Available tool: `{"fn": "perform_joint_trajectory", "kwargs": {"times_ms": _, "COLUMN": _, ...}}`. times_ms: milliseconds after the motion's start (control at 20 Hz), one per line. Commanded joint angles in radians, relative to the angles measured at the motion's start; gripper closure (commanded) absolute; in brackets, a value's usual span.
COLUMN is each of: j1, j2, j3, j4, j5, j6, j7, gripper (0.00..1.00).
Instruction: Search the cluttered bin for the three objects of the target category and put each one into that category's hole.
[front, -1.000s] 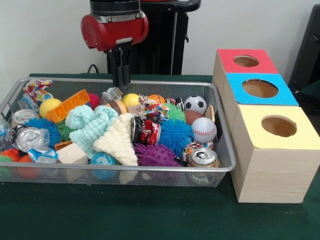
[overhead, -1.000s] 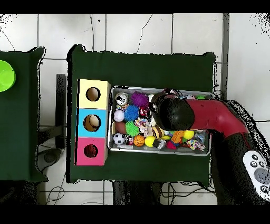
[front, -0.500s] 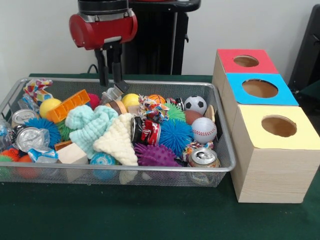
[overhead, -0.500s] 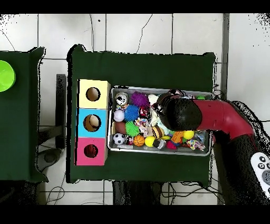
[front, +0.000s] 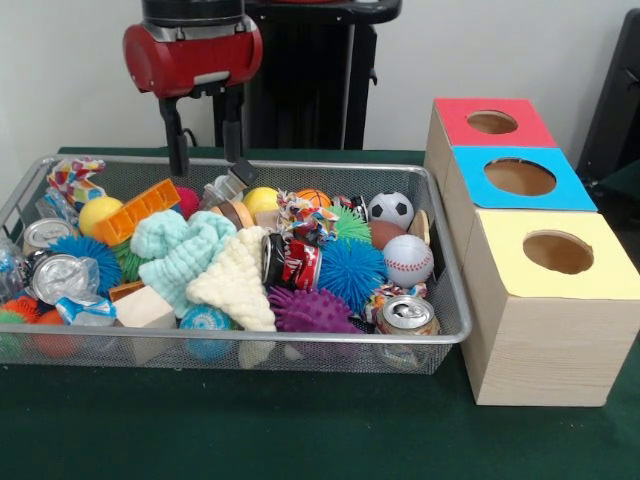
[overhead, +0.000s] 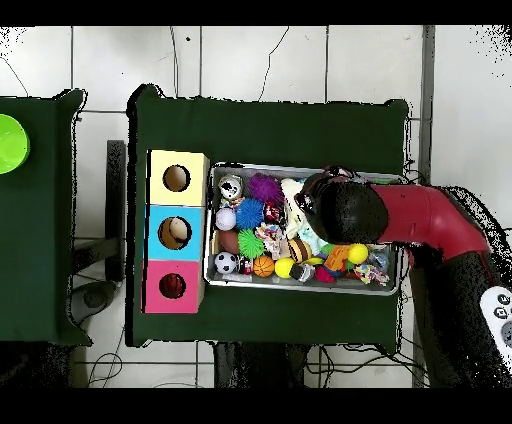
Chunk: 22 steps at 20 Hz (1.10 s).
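At the bin's (front: 452, 335) near rim sit a can (front: 406, 315) at 5 o'clock and a purple spiky ball (front: 312, 310); its label is unreadable. Further back lie a baseball (front: 408, 260) and a soccer ball (front: 390, 209) at 2 o'clock. The gripper (front: 205, 135) hangs spread and empty over the middle of the bin, left of the yellow, blue and red boxes (front: 545, 300).

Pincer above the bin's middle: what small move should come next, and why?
Probably a short descent. The pincer hangs open and empty over the middle of the wire bin, with the teal cloth roughly below. Nothing is gripped, so lowering onto one chosen object seems the sensible step. Which category is targeted cannot be told.
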Motion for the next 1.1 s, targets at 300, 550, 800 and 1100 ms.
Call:
{"fn": "perform_joint_trajectory", "kwargs": {"times_ms": 300, "j1": -0.003, "j2": 0.108, "j3": -0.009, "j4": -0.091, "j5": -0.142, "j6": 0.104, "j7": -0.158, "gripper": 0.00}}
{"fn": "perform_joint_trajectory", "kwargs": {"times_ms": 550, "j1": 0.022, "j2": 0.149, "j3": -0.051, "j4": -0.125, "j5": -0.207, "j6": 0.155, "j7": -0.153, "gripper": 0.00}}
{"fn": "perform_joint_trajectory", "kwargs": {"times_ms": 800, "j1": 0.046, "j2": 0.195, "j3": -0.097, "j4": -0.149, "j5": -0.261, "j6": 0.192, "j7": -0.129, "gripper": 0.00}}
{"fn": "perform_joint_trajectory", "kwargs": {"times_ms": 1100, "j1": 0.083, "j2": 0.213, "j3": -0.162, "j4": -0.173, "j5": -0.292, "j6": 0.309, "j7": -0.095, "gripper": 0.00}}
